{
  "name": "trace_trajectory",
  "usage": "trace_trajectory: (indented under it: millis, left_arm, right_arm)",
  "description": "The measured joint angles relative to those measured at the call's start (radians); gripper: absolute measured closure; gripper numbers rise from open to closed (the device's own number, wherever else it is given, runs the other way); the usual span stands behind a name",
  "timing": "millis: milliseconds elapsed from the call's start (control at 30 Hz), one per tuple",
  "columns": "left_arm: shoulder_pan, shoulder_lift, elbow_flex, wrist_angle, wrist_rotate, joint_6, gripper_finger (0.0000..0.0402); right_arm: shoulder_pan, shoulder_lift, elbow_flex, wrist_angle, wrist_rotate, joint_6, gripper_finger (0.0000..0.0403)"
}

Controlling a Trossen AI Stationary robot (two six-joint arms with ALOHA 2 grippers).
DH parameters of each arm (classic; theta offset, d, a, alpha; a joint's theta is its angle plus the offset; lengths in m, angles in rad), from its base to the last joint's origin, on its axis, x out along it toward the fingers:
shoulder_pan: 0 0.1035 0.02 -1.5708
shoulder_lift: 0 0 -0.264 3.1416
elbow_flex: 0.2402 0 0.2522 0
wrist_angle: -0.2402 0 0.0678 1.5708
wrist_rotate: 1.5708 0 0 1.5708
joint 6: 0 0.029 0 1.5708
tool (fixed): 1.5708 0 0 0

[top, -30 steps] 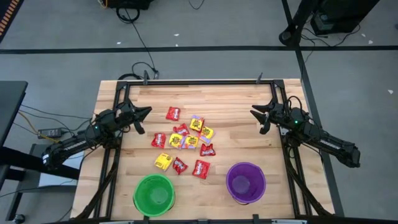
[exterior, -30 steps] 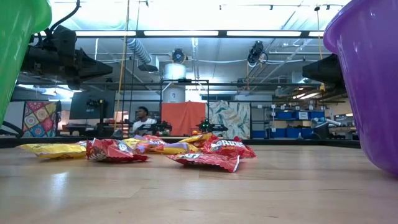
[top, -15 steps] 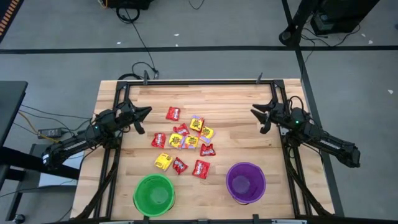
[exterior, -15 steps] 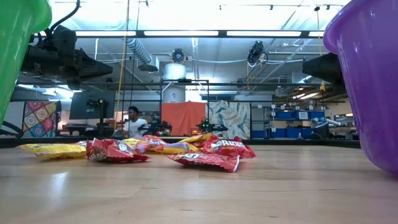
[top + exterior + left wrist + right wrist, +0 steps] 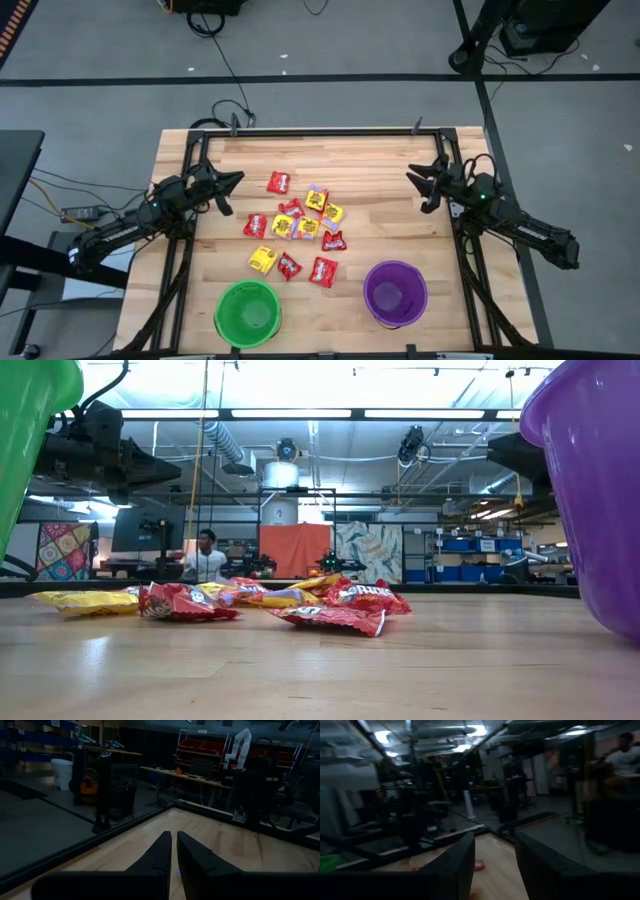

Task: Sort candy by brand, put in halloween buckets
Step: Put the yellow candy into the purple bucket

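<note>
Red and yellow candy packets (image 5: 297, 226) lie flat in a loose pile at mid-table, one red packet (image 5: 278, 182) a little apart on the far side. The low view shows the pile (image 5: 230, 600) edge-on. The green bucket (image 5: 247, 312) and the purple bucket (image 5: 395, 292) stand upright near the table's near edge. My left gripper (image 5: 238, 179) (image 5: 174, 840) hovers shut, left of the pile. My right gripper (image 5: 412, 178) (image 5: 494, 849) hovers open, right of the pile, with a red packet (image 5: 479, 865) ahead of it.
A black frame rail (image 5: 320, 131) runs along the table's far edge, and struts go down both sides under the arms. Bare wood (image 5: 380, 220) separates the pile from the right gripper. In the low view a person (image 5: 205, 555) stands in the room beyond the table.
My right gripper has drawn back slightly toward the table's right edge and risen a little. The candy and both buckets have stayed put. A person in the room behind has walked leftward.
</note>
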Motion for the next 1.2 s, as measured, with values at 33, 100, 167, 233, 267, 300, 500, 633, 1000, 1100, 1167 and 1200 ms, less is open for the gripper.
trace_trajectory:
  millis: [33, 100, 167, 233, 267, 300, 500, 633, 1000, 1100, 1167, 1200]
  left_arm:
    - [0.0, 0.0, 0.0, 0.0, 0.0, 0.0, 0.0367]
    - [0.0, 0.0, 0.0, 0.0, 0.0, 0.0, 0.0367]
    - [0.0, 0.0, 0.0, 0.0, 0.0, 0.0, 0.0367]
    - [0.0, 0.0, 0.0, 0.0, 0.0, 0.0, 0.0367]
    - [0.0, 0.0, 0.0, 0.0, 0.0, 0.0, 0.0367]
    - [0.0, 0.0, 0.0, 0.0, 0.0, 0.0, 0.0367]
    - [0.0, 0.0, 0.0, 0.002, 0.0, -0.001, 0.0367]
    - [0.0, 0.0, 0.0, 0.072, 0.0, 0.0, 0.0367]
    - [0.0, 0.0, 0.0, 0.13, -0.024, 0.0, 0.0367]
    - [0.0, 0.0, 0.0, 0.126, -0.029, 0.01, 0.0367]
    - [0.0, 0.0, 0.0, 0.115, -0.028, 0.025, 0.0367]
    - [0.0, 0.0, 0.0, 0.11, -0.03, 0.025, 0.0367]
  right_arm:
    - [0.0, 0.0, 0.0, 0.016, -0.021, 0.001, 0.0252]
    - [0.008, 0.003, 0.0, 0.072, -0.05, -0.001, 0.0252]
    - [0.022, 0.015, 0.0, 0.16, -0.056, -0.011, 0.0252]
    - [0.041, 0.037, 0.0, 0.265, -0.055, -0.027, 0.0252]
    - [0.052, 0.053, 0.0, 0.312, -0.055, -0.034, 0.0252]
    - [0.062, 0.071, 0.0, 0.351, -0.053, -0.041, 0.0252]
    - [0.126, 0.253, 0.038, 0.416, 0.031, -0.081, 0.0252]
    - [0.177, 0.46, 0.146, 0.428, 0.036, -0.095, 0.0252]
    - [0.254, 1.135, 0.787, 0.147, 0.075, -0.302, 0.0252]
    - [0.253, 1.283, 0.924, 0.071, 0.103, -0.337, 0.0252]
    - [0.253, 1.359, 0.988, 0.068, 0.101, -0.34, 0.0252]
    - [0.253, 1.391, 1.016, 0.068, 0.095, -0.34, 0.0252]
